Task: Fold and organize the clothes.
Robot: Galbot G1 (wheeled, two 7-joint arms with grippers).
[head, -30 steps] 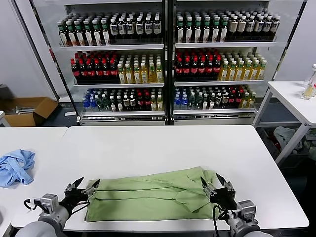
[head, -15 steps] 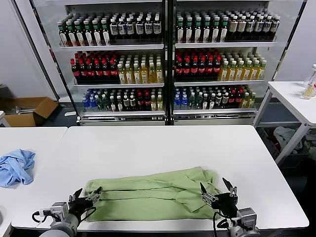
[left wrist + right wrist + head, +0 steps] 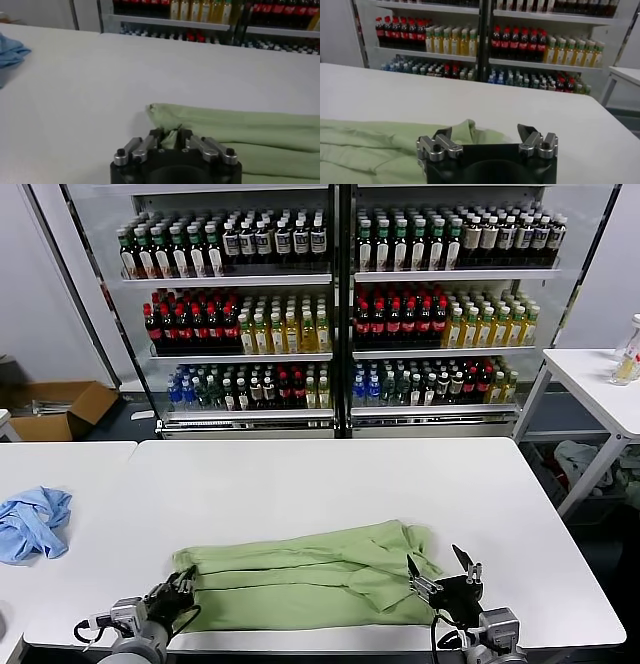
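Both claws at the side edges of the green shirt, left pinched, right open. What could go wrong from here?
1. The left claw looks shut on only a small pinch at the green shirt's left edge; it may slip out on lifting.
2. The right claw is open with no cloth between its fingers, so a lift now would be one-sided and skew the fold.
3. The shirt lies near the table edge and could slide off.

The black left gripper with silver knuckles [image 3: 170,138] pinches the left edge of the light green folded cotton shirt [image 3: 240,135], which stretches toward three o'clock across the white table [image 3: 100,75]. A crumpled sky-blue garment [image 3: 10,52] lies at ten o'clock.
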